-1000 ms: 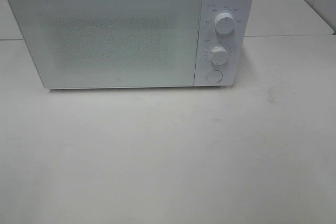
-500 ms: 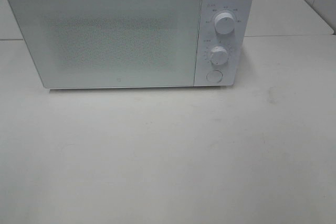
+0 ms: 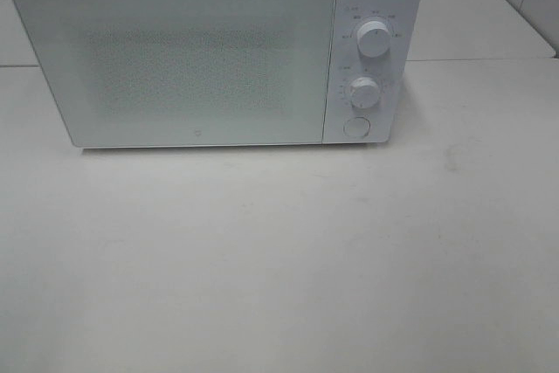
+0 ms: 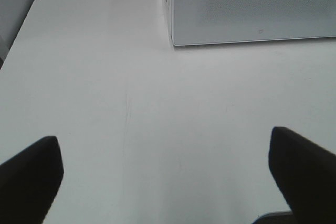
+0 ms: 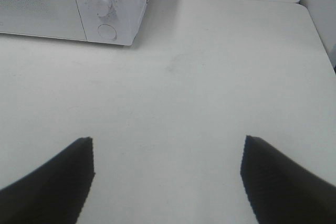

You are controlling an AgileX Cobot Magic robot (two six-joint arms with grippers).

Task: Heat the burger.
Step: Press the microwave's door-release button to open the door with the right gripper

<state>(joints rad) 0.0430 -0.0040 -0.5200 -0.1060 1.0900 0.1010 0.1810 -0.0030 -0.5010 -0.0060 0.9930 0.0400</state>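
Note:
The burger does not show in any view. A white microwave (image 3: 214,50) stands at the back of the table with its door shut; two round knobs and a round button (image 3: 355,127) sit on its right panel. It also shows in the left wrist view (image 4: 252,6) and the right wrist view (image 5: 73,6). My left gripper (image 4: 165,169) is open and empty over bare table, in front of the microwave's left corner. My right gripper (image 5: 168,174) is open and empty over bare table, in front of the microwave's right side. Neither gripper shows in the exterior high view.
The white table (image 3: 279,259) spreads in front of the microwave. A seam with a second table runs behind it (image 3: 480,60). The table's left edge (image 4: 16,40) and right edge (image 5: 317,30) show in the wrist views.

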